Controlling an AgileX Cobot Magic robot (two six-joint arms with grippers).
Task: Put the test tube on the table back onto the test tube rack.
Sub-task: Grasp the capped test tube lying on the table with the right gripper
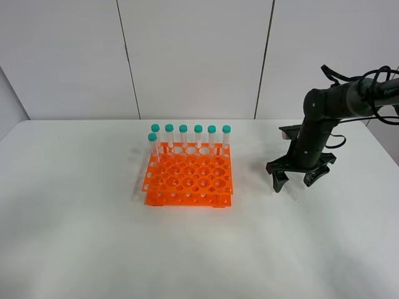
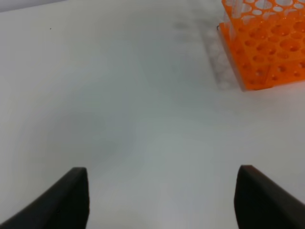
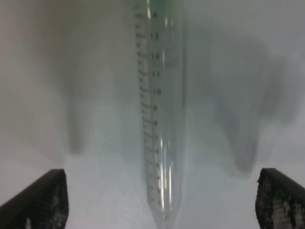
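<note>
Your right fingers: spread wide, hanging low over matte white table, at 3 o'clock from bright orange two-tier plastic rack. Slim clear graduated test tube lies on table between those fingers, apart from both. Your left fingers: spread, over table, rack corner in their view. Seven teal-capped tubes upright in rack, six along 12 o'clock row.

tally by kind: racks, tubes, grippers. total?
Rack: 1
Racked tubes: 7
Loose tube on table: 1
Left gripper, right gripper: 2
Total: 11
</note>
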